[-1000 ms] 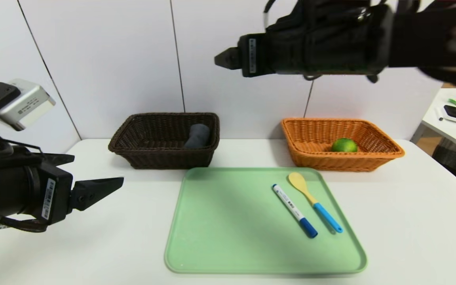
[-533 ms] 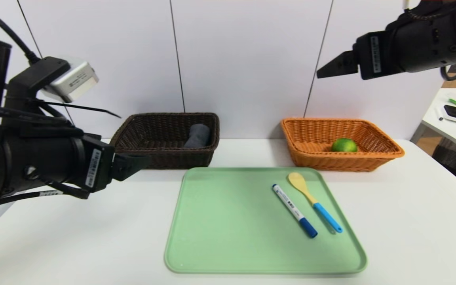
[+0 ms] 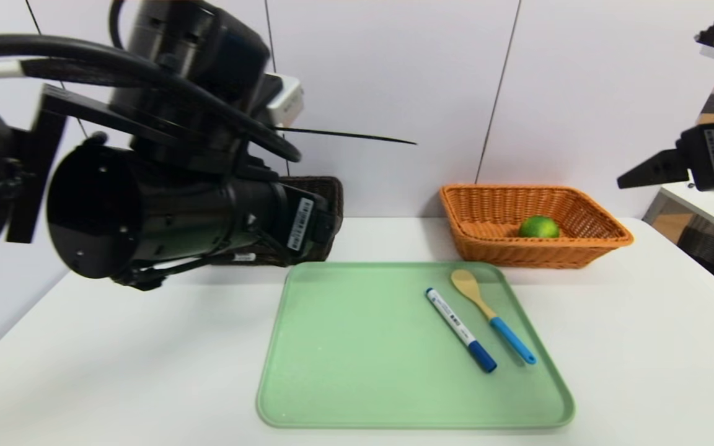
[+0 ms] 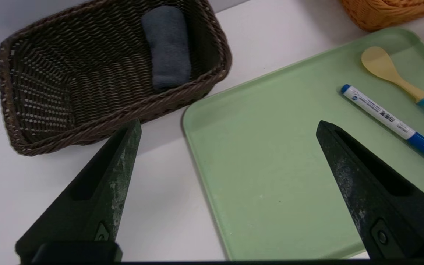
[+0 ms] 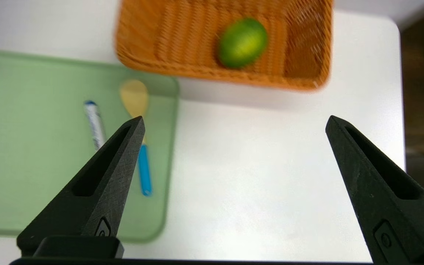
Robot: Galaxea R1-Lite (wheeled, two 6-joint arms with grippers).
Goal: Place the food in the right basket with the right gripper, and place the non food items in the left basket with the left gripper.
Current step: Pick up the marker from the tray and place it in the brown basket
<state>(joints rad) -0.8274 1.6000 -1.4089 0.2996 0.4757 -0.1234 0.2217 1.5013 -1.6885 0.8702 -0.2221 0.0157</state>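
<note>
Up front, from the head view, your lime (image 3: pixel 539 227) sits in the orange basket (image 3: pixel 605 244), and the marker (image 3: pixel 461 329) and spoon (image 3: pixel 491 314) lie on the green tray (image 3: pixel 357 347). Your left gripper (image 4: pixel 228 127) has its fingers wide apart; beyond them, the towel (image 4: pixel 167 46) lies in the dark basket (image 4: pixel 50 84). Your right gripper (image 5: pixel 234 123) is spread too, the lime ahead between its fingertips.
</note>
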